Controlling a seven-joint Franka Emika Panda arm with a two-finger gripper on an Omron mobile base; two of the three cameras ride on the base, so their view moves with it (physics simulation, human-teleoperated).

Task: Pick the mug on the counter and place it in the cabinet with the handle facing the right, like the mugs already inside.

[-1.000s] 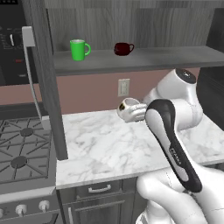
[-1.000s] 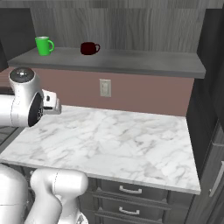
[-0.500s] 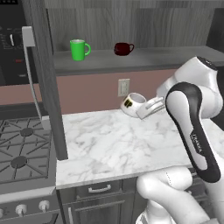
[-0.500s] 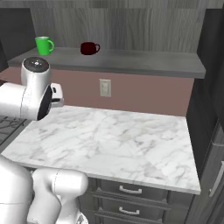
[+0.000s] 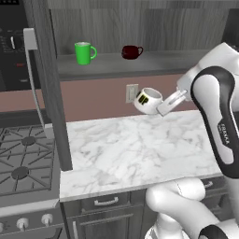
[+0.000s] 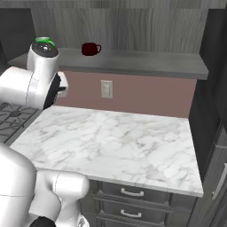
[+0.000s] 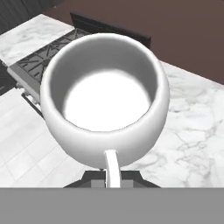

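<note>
Mug [image 7: 105, 113] close against the hand camera, mouth open toward the lens, white inside, handle [image 7: 111, 168] running down between the dark finger tips. Gripper [image 5: 164, 106] clamped narrow on that handle, holding the mug [image 5: 148, 100] in the air above the counter [image 5: 140, 149], tilted somewhat with the dark-and-yellow emblem facing the left base camera. Below the mug, white marble with grey veins over dark drawers; to the left of it, a stove [image 5: 21, 163] with black grates. Behind the mug, just beside it, a wall outlet [image 5: 131, 92] on the pinkish backsplash. Higher and farther back, the cabinet [image 5: 140, 63] shelf board, carrying a green mug [image 5: 84, 52] and, to its right, a dark red mug [image 5: 131, 52], both upright with handles pointing right.
</note>
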